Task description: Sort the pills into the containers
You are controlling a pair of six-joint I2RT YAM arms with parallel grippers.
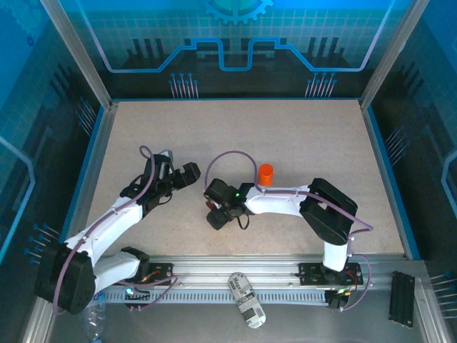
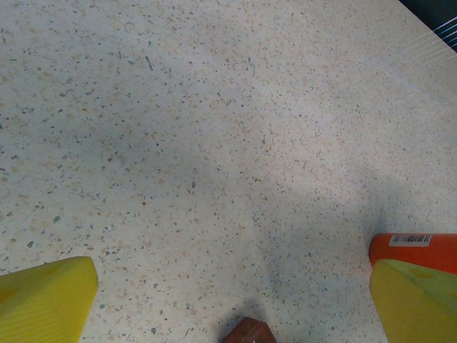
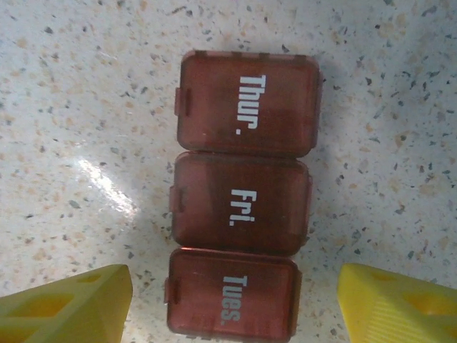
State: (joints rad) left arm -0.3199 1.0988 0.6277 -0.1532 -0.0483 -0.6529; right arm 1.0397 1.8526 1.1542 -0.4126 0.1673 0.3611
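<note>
The containers [image 3: 243, 204] are a dark maroon pill box lying flat on the speckled table. Three lidded cells show, marked Thur., Fri. and Tues., all with lids down. My right gripper [image 3: 232, 293] hangs open just above the box, its yellow fingers [image 3: 71, 304] on either side of the Tues. cell. My left gripper [image 2: 232, 304] is open over bare table, with a corner of the maroon box [image 2: 250, 332] at the bottom edge. An orange bottle [image 1: 265, 174] stands upright behind the right gripper [image 1: 216, 213]; the orange bottle [image 2: 414, 250] sits just past the left gripper's right finger. No pills show.
The left gripper [image 1: 187, 174] sits left of the box. A white-labelled bottle [image 1: 246, 300] lies on the front rail between the arm bases. A black strip [image 1: 402, 296] lies at the front right. Blue-edged walls [image 1: 96, 143] enclose the table.
</note>
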